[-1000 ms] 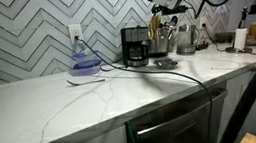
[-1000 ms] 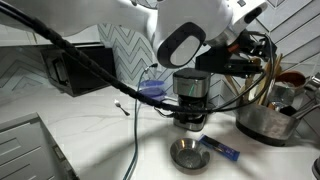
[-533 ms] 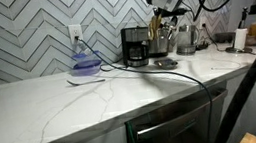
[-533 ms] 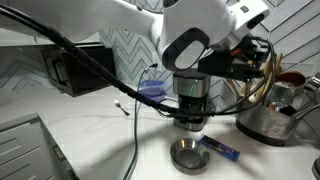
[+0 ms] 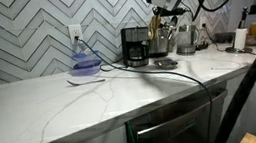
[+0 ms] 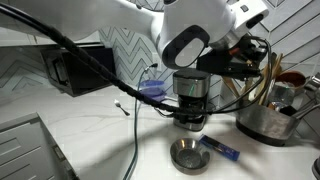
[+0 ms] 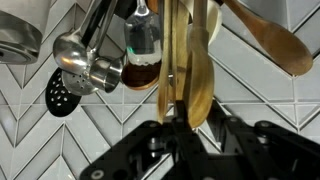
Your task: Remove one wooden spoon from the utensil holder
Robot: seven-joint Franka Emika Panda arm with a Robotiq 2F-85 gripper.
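The gripper [image 7: 195,130] is black. Just above it, the wooden spoon [image 7: 201,85] is pale golden-brown with darker streaks of grain. Up and to the gripper's right, a second spoon [image 7: 278,42] is a warmer brown. Up to its left are a shiny silver ladle [image 7: 88,68] and a black perforated spoon [image 7: 60,92]. Behind them, the wall tiles [image 7: 270,100] are white in a chevron pattern with grey joints.

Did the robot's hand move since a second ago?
Yes, a little. In an exterior view the hand sank slightly, staying by the wooden spoons.
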